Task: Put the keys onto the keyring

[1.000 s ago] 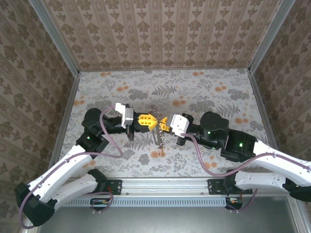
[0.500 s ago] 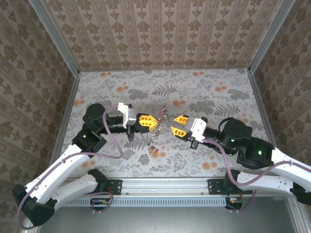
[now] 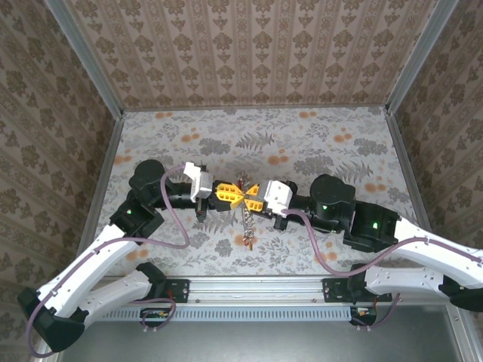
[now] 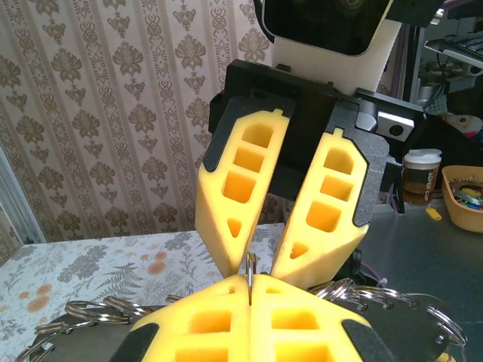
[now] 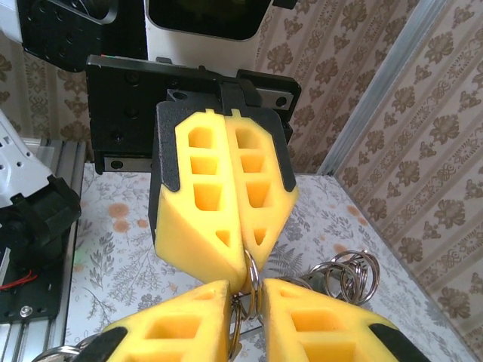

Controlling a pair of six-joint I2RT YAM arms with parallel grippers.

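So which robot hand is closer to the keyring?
Left. The left gripper is shut on the keyring, pinching it at its fingertips. The right gripper faces it, jaws slightly apart either side of the ring.

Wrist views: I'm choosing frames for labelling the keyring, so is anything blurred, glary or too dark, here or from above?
Left wrist: even light, yellow fingers sharp, keyring wire crisp, the far bench clutter soft. Right wrist: no glare, only soft shadow between the fingers, keyring readable. Top external: evenly lit, no blur, but the keys are too small to tell apart.
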